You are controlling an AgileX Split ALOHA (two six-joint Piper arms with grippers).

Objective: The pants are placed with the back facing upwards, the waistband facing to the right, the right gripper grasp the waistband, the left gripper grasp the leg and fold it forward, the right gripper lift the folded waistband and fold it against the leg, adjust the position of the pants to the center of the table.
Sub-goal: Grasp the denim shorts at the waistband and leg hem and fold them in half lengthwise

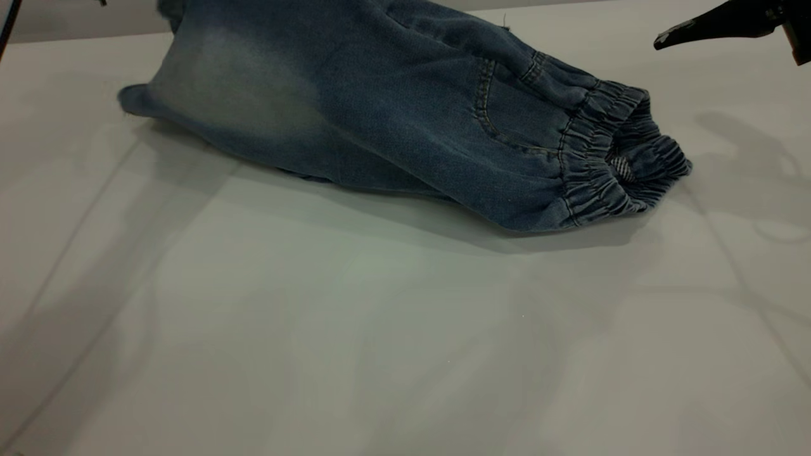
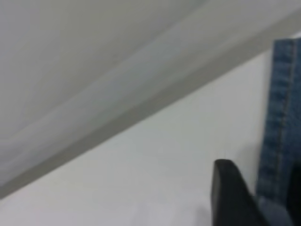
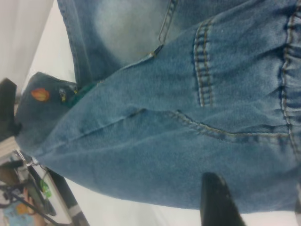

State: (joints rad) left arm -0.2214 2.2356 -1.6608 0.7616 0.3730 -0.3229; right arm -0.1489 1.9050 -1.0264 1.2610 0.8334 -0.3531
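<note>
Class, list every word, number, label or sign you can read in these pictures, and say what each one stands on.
None can be read.
The pants bear no legible text in any view.
A small striped tag inside the waistband shows no readable wording.
The print on the leg shows only an orange shape, no number.

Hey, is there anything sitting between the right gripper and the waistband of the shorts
Nothing visible does. The right gripper hangs above the table, up and to the right of the waistband, with only bare tabletop and air between them. The waistband lies exposed at the right end of the pants.
</note>
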